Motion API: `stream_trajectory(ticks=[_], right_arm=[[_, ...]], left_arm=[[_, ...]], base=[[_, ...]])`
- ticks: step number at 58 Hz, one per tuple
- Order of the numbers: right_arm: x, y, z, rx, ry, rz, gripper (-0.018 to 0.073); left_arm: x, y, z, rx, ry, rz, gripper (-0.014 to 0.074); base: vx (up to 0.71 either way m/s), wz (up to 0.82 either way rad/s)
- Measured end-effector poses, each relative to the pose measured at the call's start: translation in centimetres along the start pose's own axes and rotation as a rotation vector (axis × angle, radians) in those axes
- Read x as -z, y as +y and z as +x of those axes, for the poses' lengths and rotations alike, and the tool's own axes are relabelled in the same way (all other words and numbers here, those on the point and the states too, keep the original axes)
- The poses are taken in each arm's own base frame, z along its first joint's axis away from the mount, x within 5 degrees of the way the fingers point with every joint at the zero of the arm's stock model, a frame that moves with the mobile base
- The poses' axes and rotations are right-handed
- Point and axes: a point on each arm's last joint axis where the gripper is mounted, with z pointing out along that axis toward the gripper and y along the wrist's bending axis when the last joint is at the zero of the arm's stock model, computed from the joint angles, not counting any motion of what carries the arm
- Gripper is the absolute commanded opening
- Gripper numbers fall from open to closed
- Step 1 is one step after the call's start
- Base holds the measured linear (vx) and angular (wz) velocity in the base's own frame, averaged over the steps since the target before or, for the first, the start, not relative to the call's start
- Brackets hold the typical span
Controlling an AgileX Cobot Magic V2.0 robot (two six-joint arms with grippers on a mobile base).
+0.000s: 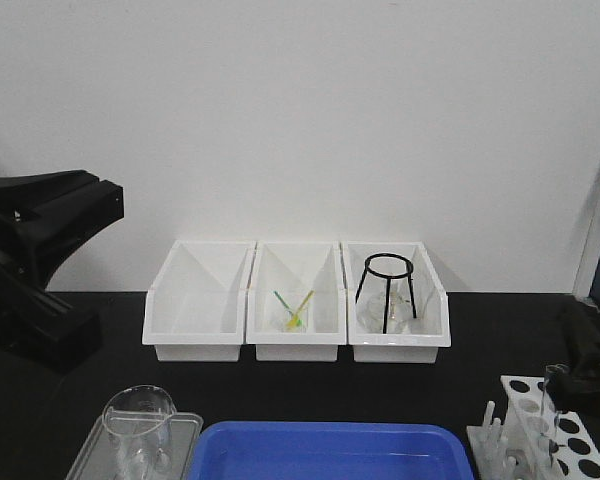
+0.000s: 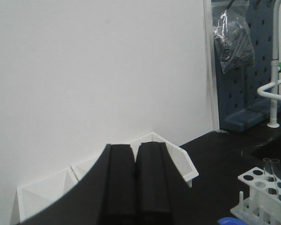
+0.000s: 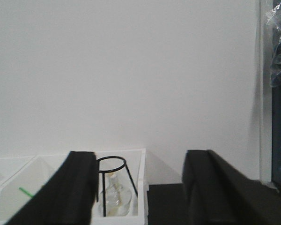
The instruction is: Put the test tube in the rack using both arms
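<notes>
The white rack (image 1: 528,430) stands at the front right of the black table. A slender clear test tube (image 1: 552,398) stands upright in one of its holes. Both also show low right in the left wrist view: the rack (image 2: 255,180) and the tube (image 2: 270,169). My left gripper (image 2: 136,169) is shut with nothing between its fingers, raised at the far left and apart from the rack. My right gripper (image 3: 140,187) is open and empty, its fingers wide apart, facing the right bin. The left arm (image 1: 40,250) and right arm (image 1: 592,352) sit at the edges of the front view.
Three white open-front bins (image 1: 198,300) line the back. The middle one holds coloured sticks (image 1: 295,312); the right one holds a black tripod (image 1: 388,290) and a glass flask (image 3: 113,197). A glass beaker (image 1: 138,425) on a grey tray and a blue tray (image 1: 330,452) lie at the front.
</notes>
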Motion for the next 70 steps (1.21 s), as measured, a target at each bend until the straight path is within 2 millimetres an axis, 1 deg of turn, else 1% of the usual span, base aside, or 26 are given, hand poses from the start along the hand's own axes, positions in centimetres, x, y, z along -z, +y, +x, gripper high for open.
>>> stream_trajectory(ticks=[2, 4, 6, 11, 16, 20, 25, 31, 38, 45, 70], right_arm=[[0.8, 0.0, -0.6, -0.007, 0.025, -0.013, 0.0163], [1.7, 0.1, -1.1, -0.011, 0.059, -0.028, 0.0054], [2.6, 0.2, -1.3, -0.015, 0.103, -0.043, -0.0015], [5.0, 0.3, -1.5, 0.006, 0.221, -0.085, -0.0013], [6.9, 0.4, -1.6, 0.047, 0.308, -0.121, -0.0011], [8.2, 0.3, -1.8, 0.078, 0.328, -0.14, -0.0011], [9.2, 0.3, -2.2, 0.114, 0.313, -0.153, -0.0011], [9.8, 0.2, -2.7, 0.136, 0.272, -0.156, -0.0011], [9.9, 0.2, -2.8, 0.139, 0.265, -0.156, -0.0011], [9.9, 0.2, -2.8, 0.139, 0.265, -0.156, -0.0011], [9.9, 0.2, -2.8, 0.139, 0.265, -0.156, -0.0011]], left_arm=[[0.0, 0.1, 0.2, 0.016, 0.017, -0.016, -0.0007], [0.0, 0.3, 0.3, 0.033, 0.038, -0.035, -0.0007], [0.1, 0.5, 0.6, 0.05, 0.06, -0.055, -0.0007], [0.4, 0.8, 1.4, 0.079, 0.108, -0.085, -0.0007], [1.0, 0.7, 2.8, 0.105, 0.148, -0.078, -0.0007], [1.6, 0.6, 4.3, 0.132, 0.186, -0.07, -0.0007], [2.4, 0.5, 6.2, 0.168, 0.234, -0.057, -0.0007], [3.0, 0.2, 7.9, 0.185, 0.26, -0.034, -0.0007], [3.3, -0.1, 8.8, 0.185, 0.261, -0.003, -0.0007], [3.3, -0.1, 9.1, 0.183, 0.27, -0.004, -0.0007], [3.3, -0.1, 9.1, 0.183, 0.27, -0.004, -0.0007]], base=[[0.0, 0.0], [0.0, 0.0], [0.0, 0.0], [0.0, 0.0], [0.0, 0.0], [0.0, 0.0], [0.0, 0.0], [0.0, 0.0], [0.0, 0.0], [0.0, 0.0], [0.0, 0.0]])
